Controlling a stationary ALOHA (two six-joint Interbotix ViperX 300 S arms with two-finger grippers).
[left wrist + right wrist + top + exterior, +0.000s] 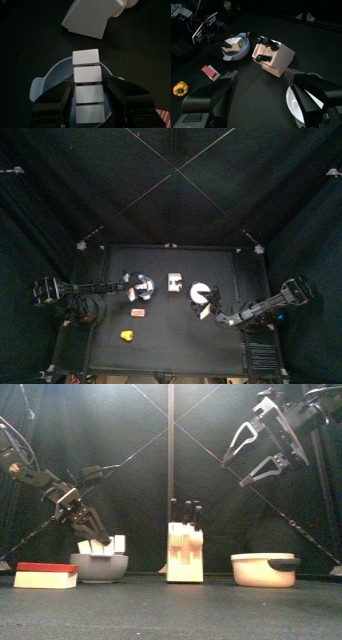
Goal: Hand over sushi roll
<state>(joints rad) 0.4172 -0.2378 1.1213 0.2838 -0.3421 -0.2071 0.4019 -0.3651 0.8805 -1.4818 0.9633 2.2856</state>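
Note:
A small cream-white block with a red-pink top lies on the table at the front left, and shows in the top view (138, 312) and the right wrist view (211, 72). My left gripper (88, 534) hangs over a grey bowl (100, 567), well behind the red-topped block. In the left wrist view the left gripper (87, 97) is shut on the sushi roll, a white segmented bar (87, 75), above the bowl (45, 82). My right gripper (263, 449) is high at the right, and its jaws stand wide open and empty in the right wrist view (261, 82).
A cream knife block (185, 552) with black handles stands mid-table. A round white dish (263, 569) with a black handle sits at the right. A small yellow-orange piece (127, 335) lies near the front left edge. Black curtains surround the table.

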